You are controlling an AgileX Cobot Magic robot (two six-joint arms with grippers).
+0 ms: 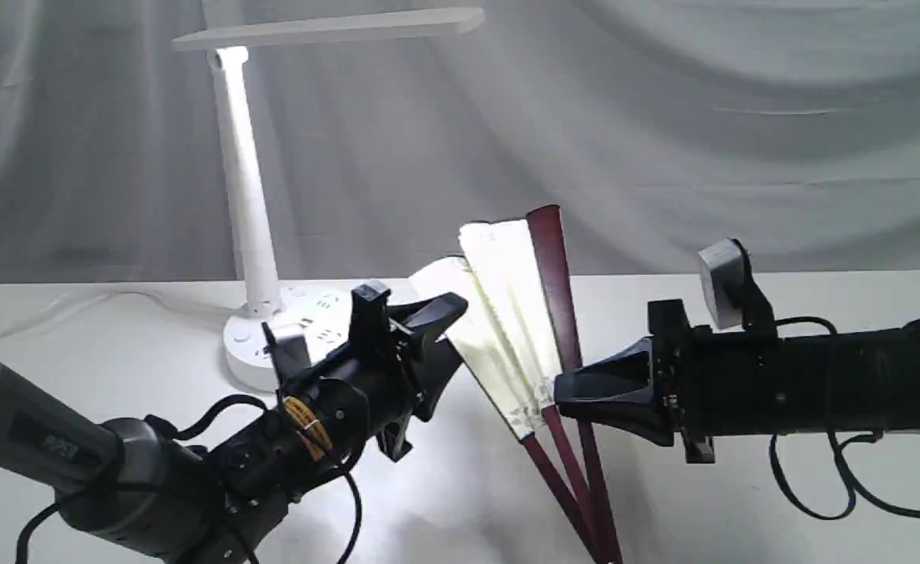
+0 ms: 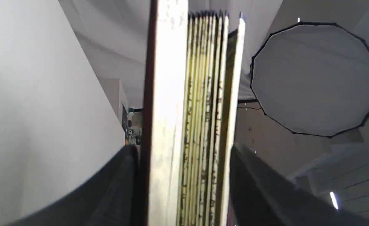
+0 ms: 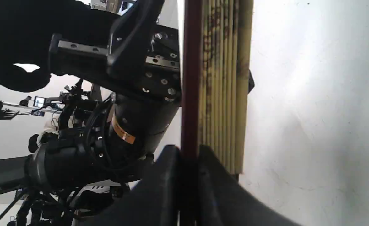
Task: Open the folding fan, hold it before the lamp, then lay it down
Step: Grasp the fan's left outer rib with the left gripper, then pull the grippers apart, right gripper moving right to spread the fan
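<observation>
Closest to my lens, filling the lower left of the frame, is the left arm (image 1: 115,462), grey and black with loose cables. Behind everything a grey draped cloth (image 1: 663,117) covers the upper half of the frame. Below it a white table (image 1: 115,329) runs the full width. My left wrist camera also catches one round white diffuser (image 2: 316,78) with a dark rim.

I count two arms, two claws, one lamp and one fan. The right arm (image 1: 804,384) reaches in level from the right edge. The lamp (image 1: 244,196) stands at upper left, its bar head across the top and its round base on the table.

The folding fan (image 1: 506,313) sits mid-frame, lower right of the lamp head, partly spread and upright, with its ribs converging at the bottom edge. The left gripper (image 1: 448,337) is closing around the fan's left stack of pleats, with a finger (image 2: 121,188) on each side. The right gripper (image 1: 565,392) pinches the maroon outer rib tightly in my right wrist view (image 3: 189,153).
</observation>
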